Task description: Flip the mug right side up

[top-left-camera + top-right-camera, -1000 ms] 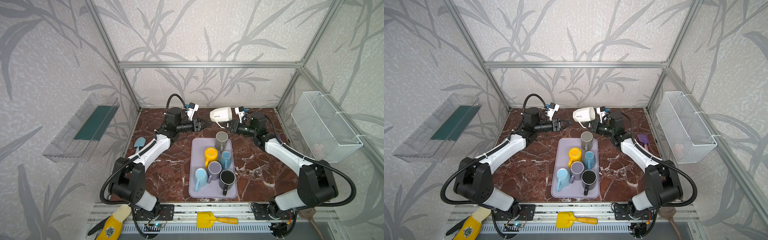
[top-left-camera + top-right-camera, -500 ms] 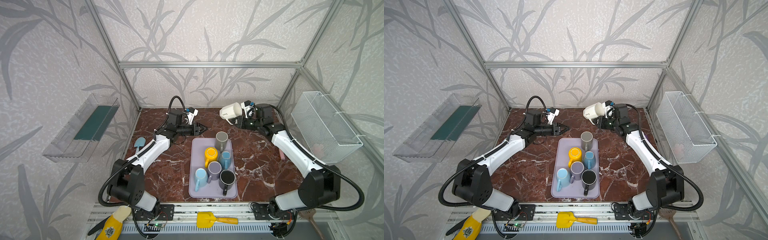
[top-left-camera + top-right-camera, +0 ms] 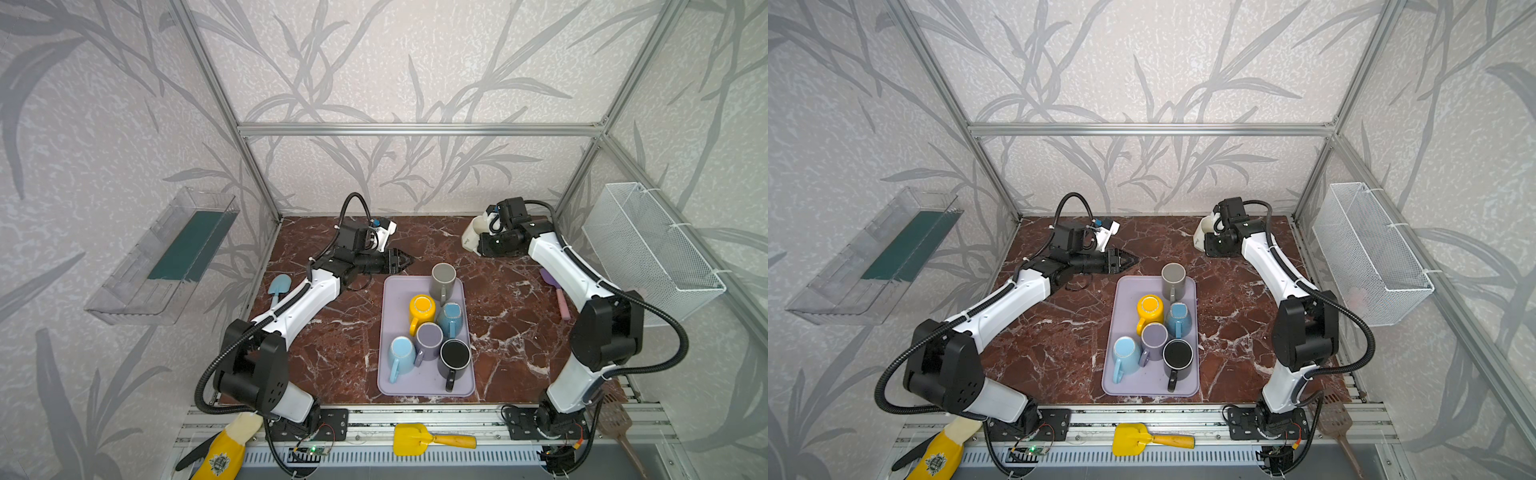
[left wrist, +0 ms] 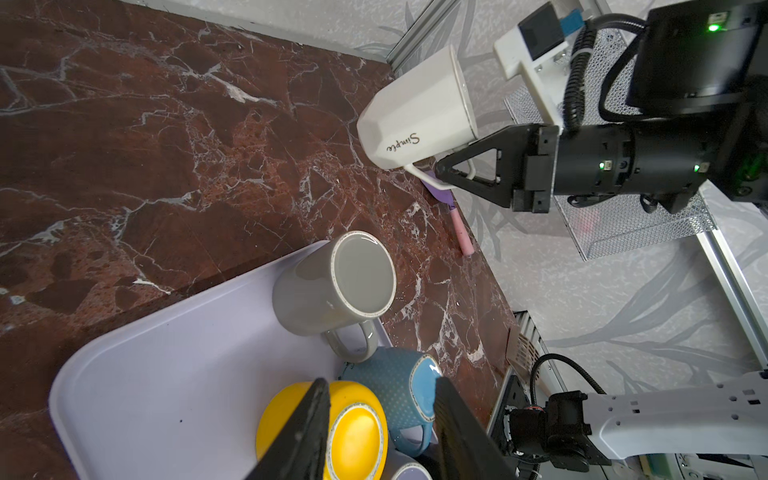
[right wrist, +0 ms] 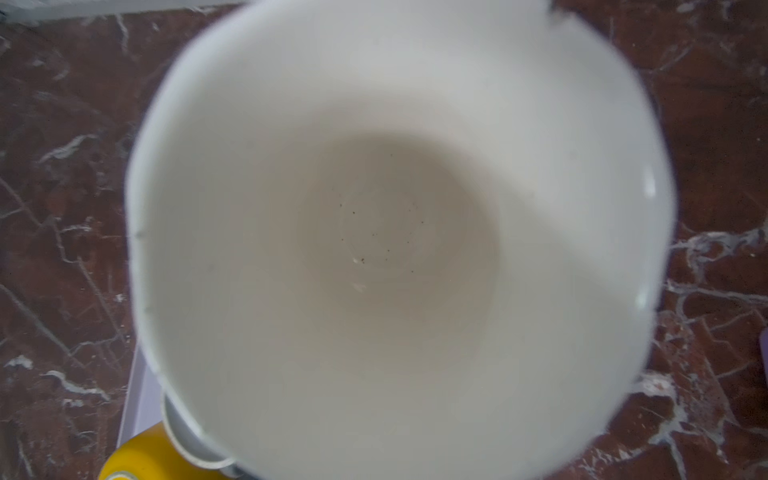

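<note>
Six glossy ceramic mugs crowded the lavender tray [image 3: 419,380]: grey [image 3: 443,276], yellow [image 3: 422,309], teal [image 3: 452,318], purple [image 3: 429,338], pale blue [image 3: 402,351] and black [image 3: 455,355]. Beyond the tray's far right corner the white mug [image 4: 415,116] hung over the marble tabletop [image 3: 332,332], its thin handle pinched in the right gripper [image 4: 439,170]. It tapered, faceted near the base, and sat tilted, its long axis slanting with the mouth raised away from the tray. Inside it was bare but for dark specks. Off the tray's far left corner the left gripper [image 3: 408,261] hovered, jaws partly spread around nothing.
</note>
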Robot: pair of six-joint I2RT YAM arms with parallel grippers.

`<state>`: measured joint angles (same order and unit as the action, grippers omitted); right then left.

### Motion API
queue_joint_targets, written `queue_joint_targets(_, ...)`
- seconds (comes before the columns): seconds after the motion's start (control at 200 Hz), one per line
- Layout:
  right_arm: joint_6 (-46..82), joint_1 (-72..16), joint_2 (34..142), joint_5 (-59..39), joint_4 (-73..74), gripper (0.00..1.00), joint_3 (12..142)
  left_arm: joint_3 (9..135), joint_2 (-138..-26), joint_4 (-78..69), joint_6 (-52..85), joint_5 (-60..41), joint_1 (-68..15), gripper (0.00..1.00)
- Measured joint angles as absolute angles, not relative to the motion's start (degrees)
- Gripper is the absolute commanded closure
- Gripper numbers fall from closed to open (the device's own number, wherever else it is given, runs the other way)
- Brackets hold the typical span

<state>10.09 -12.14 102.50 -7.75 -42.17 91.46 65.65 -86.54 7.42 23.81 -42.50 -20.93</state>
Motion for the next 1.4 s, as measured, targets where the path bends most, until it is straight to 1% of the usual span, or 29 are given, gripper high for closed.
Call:
queue_joint_targets(0.225, 8.0, -10.0, 109.3, -1.8, -47.9, 1.00, 97.7, 65.6, -86.5, 8.1, 23.4, -41.8, -21.3, 0.57)
queue_joint_targets(0.445, 7.0, -7.4, 113.6, 1.1, -50.2, 1.00, 102.1, 65.6, -85.9, 9.3, 22.6, -41.6, -21.4, 0.57)
queue_joint_targets(0.835, 5.7, -3.9, 120.0, 1.0, -50.9, 1.00, 105.2, 65.6, -85.5, 9.8, 22.4, -41.5, -21.7, 0.59)
queue_joint_targets(1.4, 4.5, -2.7, 122.6, -0.1, -49.3, 1.00, 105.3, 65.6, -85.5, 11.0, 21.4, -41.4, -22.2, 0.60)
